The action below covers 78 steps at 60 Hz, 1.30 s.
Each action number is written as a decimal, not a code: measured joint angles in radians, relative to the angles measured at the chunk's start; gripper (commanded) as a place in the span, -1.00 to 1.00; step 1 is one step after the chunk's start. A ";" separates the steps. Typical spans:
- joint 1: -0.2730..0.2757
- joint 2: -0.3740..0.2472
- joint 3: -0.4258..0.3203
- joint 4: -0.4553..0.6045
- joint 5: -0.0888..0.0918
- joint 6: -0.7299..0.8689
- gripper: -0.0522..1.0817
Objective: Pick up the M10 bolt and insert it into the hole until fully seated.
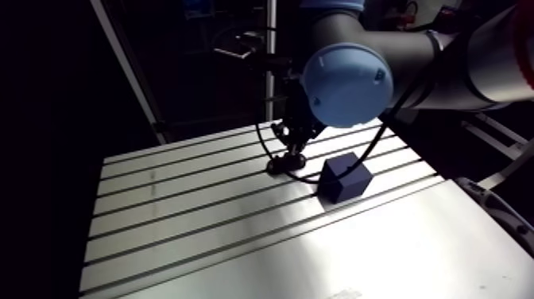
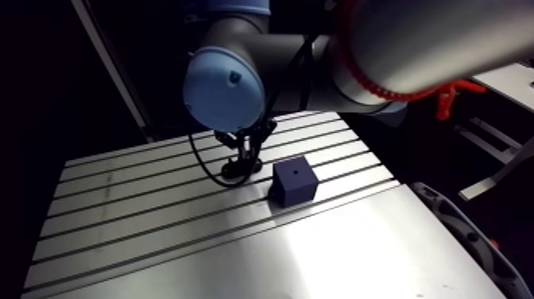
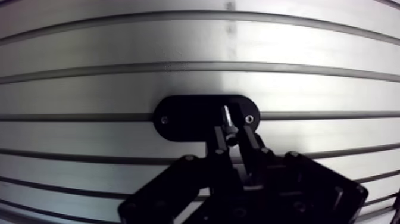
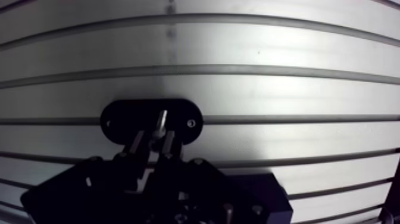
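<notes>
With its fingertips open at the M10 bolt [image 3: 227, 115], the gripper [image 3: 232, 132] hangs right over a black oval holder [image 3: 178, 117] on the slotted table [image 3: 178, 83]. The dark blue block [image 1: 344, 176] with the hole sits near beside it.

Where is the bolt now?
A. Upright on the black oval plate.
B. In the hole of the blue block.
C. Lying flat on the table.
A: the bolt stands upright on the black oval plate by the gripper, apart from the blue block.
</notes>
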 measured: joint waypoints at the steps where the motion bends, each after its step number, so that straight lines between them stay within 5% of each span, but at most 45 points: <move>1: 0.000 0.000 -0.001 0.000 0.000 0.000 0.56; 46: 0.004 -0.042 -0.089 0.093 0.009 0.002 0.97; 78: 0.004 -0.089 -0.336 0.511 0.004 0.026 0.99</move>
